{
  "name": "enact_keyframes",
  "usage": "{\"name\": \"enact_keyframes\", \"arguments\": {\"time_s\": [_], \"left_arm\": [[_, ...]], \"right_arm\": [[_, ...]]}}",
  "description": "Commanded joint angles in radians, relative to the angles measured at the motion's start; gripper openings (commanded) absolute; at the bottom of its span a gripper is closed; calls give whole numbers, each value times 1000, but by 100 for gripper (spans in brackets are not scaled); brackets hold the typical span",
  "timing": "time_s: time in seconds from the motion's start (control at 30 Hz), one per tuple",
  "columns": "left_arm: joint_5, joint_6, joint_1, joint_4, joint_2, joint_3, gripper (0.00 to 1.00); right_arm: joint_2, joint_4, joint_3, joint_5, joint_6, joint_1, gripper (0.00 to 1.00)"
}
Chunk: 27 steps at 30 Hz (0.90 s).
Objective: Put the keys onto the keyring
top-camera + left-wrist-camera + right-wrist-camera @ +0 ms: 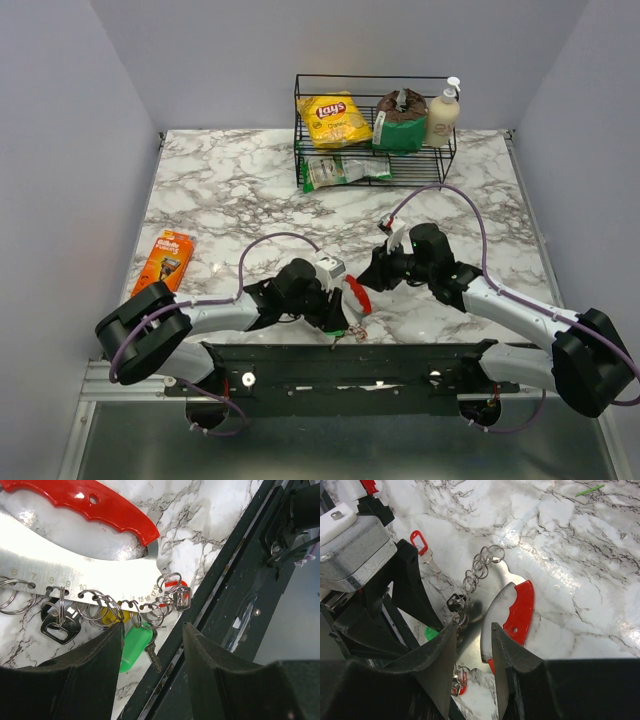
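The bunch lies near the table's front edge: a silvery-grey flat piece with numbered holes and a curved red handle, seen in the top view too. Several thin keyrings hang along its edge. A key with a green tag, a black-headed key and a red tag hang from them. My left gripper is open just above the green-tagged key. My right gripper is open over the flat piece, its left finger by the rings. A lone red-tagged key lies beside my left gripper.
The black base rail runs right beside the bunch at the table's near edge. An orange razor pack lies at the left. A wire rack with a chips bag, packets and a bottle stands at the back.
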Motion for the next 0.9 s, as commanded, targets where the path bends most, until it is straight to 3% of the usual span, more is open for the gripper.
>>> {"name": "enact_keyframes", "arguments": {"time_s": [0.0,0.17,0.6,0.87], "left_arm": [[-49,36,-7,3,12,28,58],[-63,49,-12,-19,0,34,52],[-127,59,-18,-109,-190,25,53],[-115,90,-41,-141,-104,83,52]], "right_arm": [[-14,3,-16,-25,3,-7,43],[-14,3,-16,-30,5,-10,42],[10,19,-14,-55,9,-9,43],[9,22,-26,-23,32,-16,43]]}}
